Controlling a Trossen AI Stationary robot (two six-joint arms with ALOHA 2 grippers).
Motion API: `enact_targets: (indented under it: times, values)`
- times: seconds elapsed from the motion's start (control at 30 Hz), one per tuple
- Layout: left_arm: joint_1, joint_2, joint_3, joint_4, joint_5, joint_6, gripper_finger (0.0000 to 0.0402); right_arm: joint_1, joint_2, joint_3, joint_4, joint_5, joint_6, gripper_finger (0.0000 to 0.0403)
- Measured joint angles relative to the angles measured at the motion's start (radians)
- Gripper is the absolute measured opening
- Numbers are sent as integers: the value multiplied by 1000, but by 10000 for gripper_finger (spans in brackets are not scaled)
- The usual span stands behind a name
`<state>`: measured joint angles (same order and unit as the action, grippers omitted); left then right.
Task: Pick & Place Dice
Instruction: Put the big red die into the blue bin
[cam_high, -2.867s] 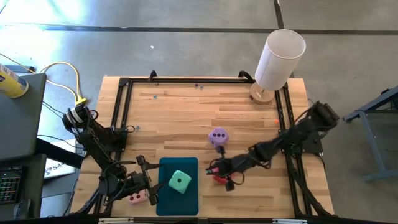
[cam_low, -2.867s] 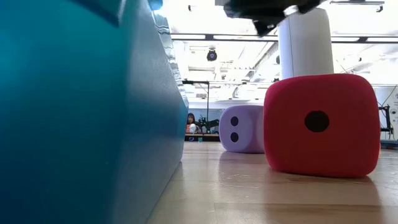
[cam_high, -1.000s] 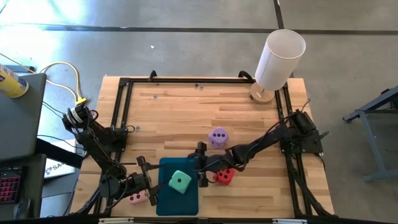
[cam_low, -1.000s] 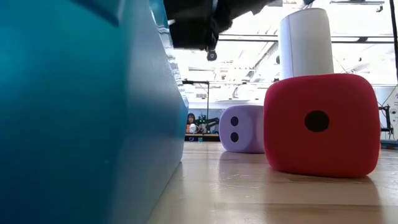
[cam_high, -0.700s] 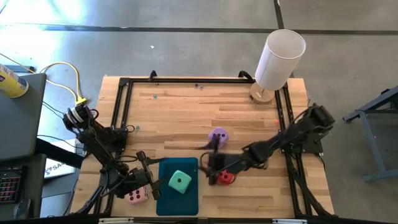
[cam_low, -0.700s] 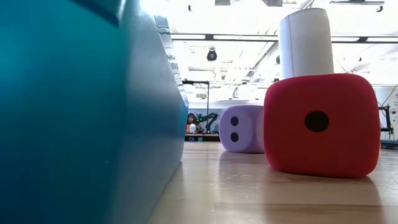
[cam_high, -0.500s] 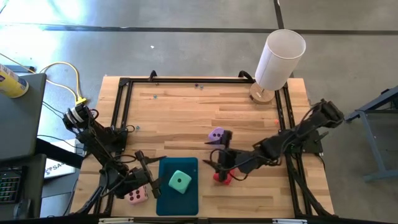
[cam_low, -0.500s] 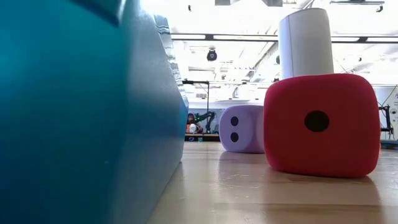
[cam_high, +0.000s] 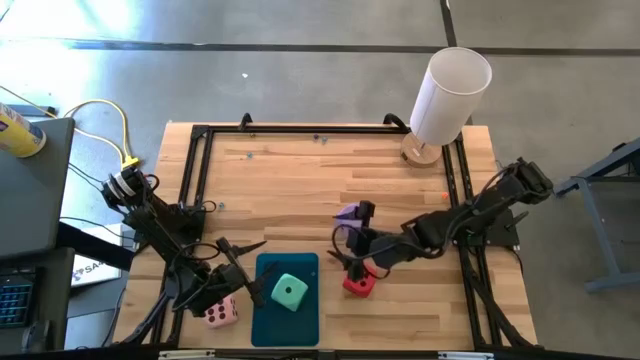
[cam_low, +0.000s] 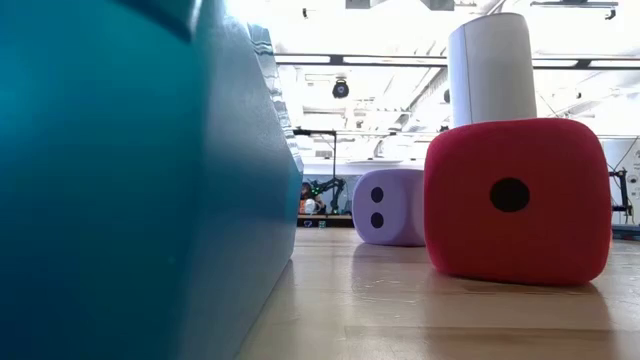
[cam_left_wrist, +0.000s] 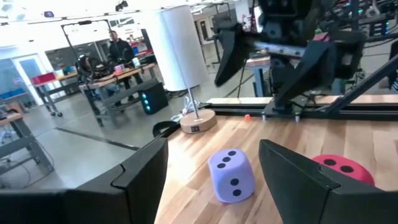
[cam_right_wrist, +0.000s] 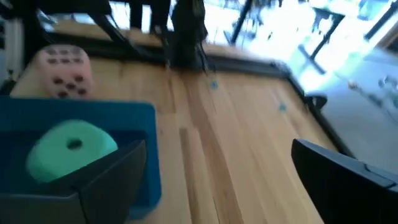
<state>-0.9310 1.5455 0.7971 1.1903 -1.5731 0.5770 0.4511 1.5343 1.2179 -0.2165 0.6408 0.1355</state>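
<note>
Right gripper (cam_high: 351, 240) wide open and empty above the soft red foam die (cam_high: 359, 285), lilac purple foam die (cam_high: 349, 213) just behind its jaws, left gripper (cam_high: 243, 268) open, empty, pale pink foam die (cam_high: 221, 314) beside it, mint green foam die (cam_high: 290, 292) in deep teal rectangular bin (cam_high: 268, 320).

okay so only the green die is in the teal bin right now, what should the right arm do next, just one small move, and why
Probably lower the open right gripper onto the red die or the purple die. It hangs between them holding nothing, both dice sit on the table, and only the green die lies in the teal bin.
</note>
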Motion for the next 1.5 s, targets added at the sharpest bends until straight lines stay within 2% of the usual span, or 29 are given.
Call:
enact_targets:
  times: [0.1,0.2,0.43,0.57,0.8,0.93,1.03,1.27,1.4,1.43,1.5]
  values:
    - [-9,0,0,0,0,19,246,-15,19,1,1,-112,-9,380]
    - [-23,0,0,-3,0,21,246,-21,26,-2,58,-179,-8,373]
    - [-63,0,0,-7,0,59,246,-27,30,1,171,-152,21,372]
    - [-76,0,0,-8,0,92,246,-52,30,1,170,-249,44,372]
    - [-117,0,-2,-9,0,106,246,-61,30,1,175,-266,177,397]
    - [-117,1,-2,-6,1,74,246,-60,30,1,166,-307,197,398]
    - [-105,1,-2,12,2,62,246,-67,40,1,184,-329,151,399]
    - [-85,1,-2,14,5,-55,246,-78,43,0,178,-382,130,400]
    - [-84,1,-2,11,4,-103,246,-79,43,0,176,-365,103,399]
    - [-84,1,-2,11,4,-104,246,-78,43,0,162,-341,92,399]
    - [-85,1,-2,11,5,-104,246,-64,43,0,134,-227,87,400]
